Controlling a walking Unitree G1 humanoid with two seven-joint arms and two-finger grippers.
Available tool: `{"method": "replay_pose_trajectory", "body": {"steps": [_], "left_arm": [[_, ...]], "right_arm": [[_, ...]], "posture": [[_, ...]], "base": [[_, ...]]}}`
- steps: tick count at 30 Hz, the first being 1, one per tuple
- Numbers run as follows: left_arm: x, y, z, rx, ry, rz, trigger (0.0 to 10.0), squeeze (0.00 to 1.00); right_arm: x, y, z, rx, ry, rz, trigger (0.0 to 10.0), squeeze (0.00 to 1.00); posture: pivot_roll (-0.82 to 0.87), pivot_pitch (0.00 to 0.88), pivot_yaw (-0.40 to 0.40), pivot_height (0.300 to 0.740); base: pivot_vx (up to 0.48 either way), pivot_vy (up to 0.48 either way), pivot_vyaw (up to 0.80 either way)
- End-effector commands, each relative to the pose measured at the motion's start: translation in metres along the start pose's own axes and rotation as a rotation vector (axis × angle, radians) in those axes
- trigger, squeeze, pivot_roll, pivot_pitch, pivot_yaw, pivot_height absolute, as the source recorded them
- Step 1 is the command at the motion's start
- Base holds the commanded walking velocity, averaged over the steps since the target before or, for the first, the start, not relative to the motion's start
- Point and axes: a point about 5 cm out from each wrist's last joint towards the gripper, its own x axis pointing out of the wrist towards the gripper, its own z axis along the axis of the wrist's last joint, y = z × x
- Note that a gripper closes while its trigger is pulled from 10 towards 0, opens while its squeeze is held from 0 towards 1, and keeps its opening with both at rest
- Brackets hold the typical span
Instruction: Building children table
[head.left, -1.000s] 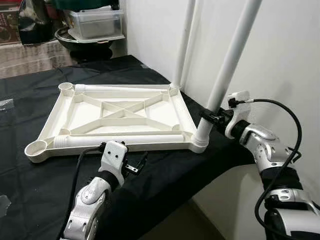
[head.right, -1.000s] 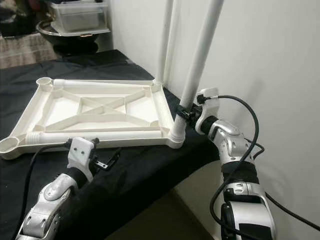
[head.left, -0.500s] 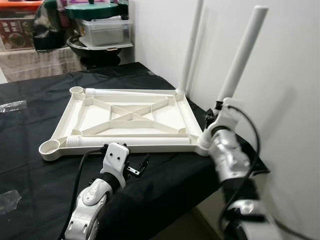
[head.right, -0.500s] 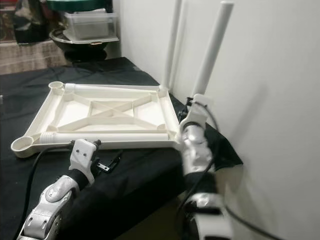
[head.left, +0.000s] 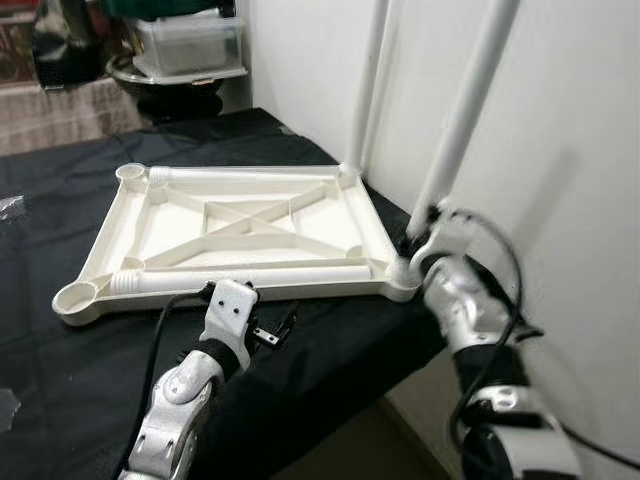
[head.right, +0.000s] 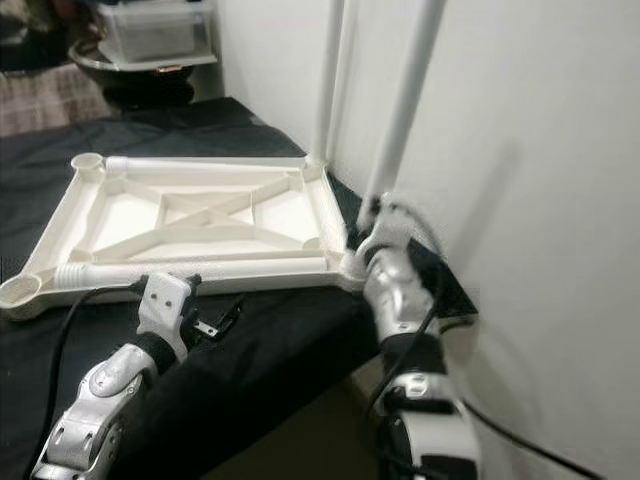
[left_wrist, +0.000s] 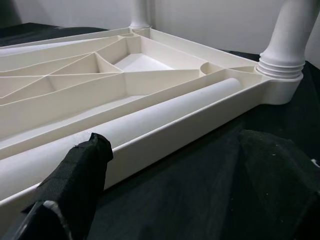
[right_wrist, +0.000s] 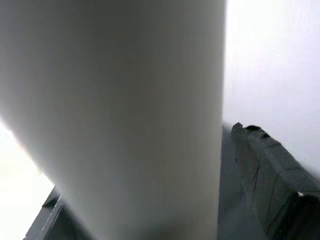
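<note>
On the black worktop (head.left: 60, 400), upturned white table top (head.left: 240, 235), right pincer (head.left: 420, 238) open around the near upright leg (head.left: 462, 130), left pincer (head.left: 275, 330) spread, just before the frame's edge.

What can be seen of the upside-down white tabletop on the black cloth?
The tabletop is cream-white moulded plastic, lying underside up on the black cloth. Crossed diagonal ribs brace its rectangular frame, and each corner has a round socket. The two sockets by the wall hold upright white legs; the near leg has the right claw at its base. The two sockets on the other side stand empty. A loose leg lies along the near rail inside the frame. The left claw sits open just short of that rail.
</note>
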Motion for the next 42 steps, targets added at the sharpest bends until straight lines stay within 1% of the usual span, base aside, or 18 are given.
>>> {"method": "replay_pose_trajectory", "body": {"steps": [1,4,5,6,10,13,19,22,23,24,25,27,34,35,36,39,40,42], "left_arm": [[0.0,-0.002,-0.004,0.0,0.016,-0.005,10.0,0.0],[0.0,-0.001,-0.005,0.001,0.017,-0.007,10.0,0.0],[0.0,0.0,-0.005,0.002,0.018,-0.007,10.0,0.0],[0.0,-0.001,-0.005,0.002,0.018,-0.009,10.0,0.0],[0.0,-0.002,-0.004,0.003,0.019,-0.019,10.0,0.0],[-0.001,-0.003,-0.005,0.004,0.023,-0.026,10.0,0.0],[-0.001,-0.001,-0.004,0.011,0.023,-0.029,10.0,0.0],[0.0,0.0,-0.003,0.018,0.022,-0.029,10.0,0.0],[0.0,0.0,-0.003,0.018,0.022,-0.029,10.0,0.0],[0.0,0.001,-0.003,0.018,0.022,-0.027,10.0,0.0],[0.0,0.001,-0.003,0.018,0.022,-0.027,10.0,0.0],[0.0,0.0,-0.003,0.018,0.022,-0.024,10.0,0.0],[0.0,-0.002,-0.004,0.015,0.022,-0.02,10.0,0.0],[0.0,-0.002,-0.004,0.014,0.021,-0.017,10.0,0.0],[0.0,-0.002,-0.004,0.014,0.02,-0.016,10.0,0.0],[0.001,-0.003,-0.004,0.015,0.02,-0.015,10.0,0.0],[0.0,-0.003,-0.004,0.016,0.02,-0.015,10.0,0.0],[0.0,-0.002,-0.005,0.015,0.02,-0.015,10.0,0.0]], "right_arm": [[-0.001,-0.006,0.01,0.018,-0.05,0.039,10.0,0.0],[-0.005,-0.028,0.025,-0.046,-0.06,0.194,10.0,0.0],[-0.007,-0.035,0.026,-0.079,-0.035,0.274,7.5,0.0],[-0.009,-0.039,0.025,-0.089,-0.014,0.332,0.0,0.0],[-0.014,-0.037,0.022,-0.076,0.005,0.436,0.0,0.0],[-0.023,-0.009,0.005,-0.044,0.03,0.587,0.0,0.0],[-0.021,0.013,-0.02,-0.032,0.048,0.526,0.0,0.0],[-0.009,0.009,-0.034,-0.037,0.13,0.2,0.0,0.0],[-0.009,0.009,-0.034,-0.037,0.13,0.2,0.0,0.0],[-0.008,0.003,-0.042,-0.049,0.186,-0.012,0.0,0.0],[-0.008,0.003,-0.042,-0.049,0.186,-0.012,0.0,0.0],[-0.026,0.004,-0.056,-0.057,0.245,-0.304,0.0,0.0],[-0.043,0.012,-0.071,-0.049,0.29,-0.431,0.0,0.0],[-0.04,0.02,-0.073,-0.032,0.309,-0.39,3.6,0.0],[-0.035,0.027,-0.071,-0.003,0.306,-0.331,10.0,0.0],[-0.028,0.038,-0.064,0.014,0.289,-0.243,10.0,0.0],[-0.027,0.035,-0.057,0.018,0.251,-0.239,10.0,1.0],[-0.025,0.029,-0.049,0.027,0.225,-0.246,10.0,1.0]], "posture": [[0.08,0.0,-0.077,0.74],[0.08,0.0,-0.077,0.74],[0.08,0.0,-0.077,0.74],[0.08,0.0,-0.076,0.74],[0.08,0.0,-0.075,0.74],[0.08,0.0,-0.069,0.74],[0.09,0.0,-0.064,0.74],[0.09,0.0,-0.062,0.74],[0.09,0.0,-0.062,0.74],[0.09,0.0,-0.067,0.74],[0.09,0.0,-0.067,0.74],[0.09,0.0,-0.072,0.74],[0.09,0.0,-0.079,0.74],[0.1,0.0,-0.08,0.74],[0.09,0.0,-0.08,0.74],[0.09,0.0,-0.081,0.74],[0.09,0.0,-0.081,0.74],[0.08,0.0,-0.08,0.74]], "base": [[0.0,0.0,0.0],[0.0,0.0,0.0],[0.0,0.0,0.0],[0.0,0.0,0.0],[0.0,0.0,0.0],[0.0,0.0,0.0],[0.0,0.0,0.0],[0.0,0.0,0.0],[0.0,0.0,0.0],[0.0,0.0,0.0],[0.0,0.0,0.0],[0.0,0.0,0.0],[0.0,0.0,0.0],[0.0,0.0,0.0],[0.0,0.0,0.0],[0.0,0.0,0.0],[0.0,0.0,0.0],[0.0,0.0,0.0]]}}
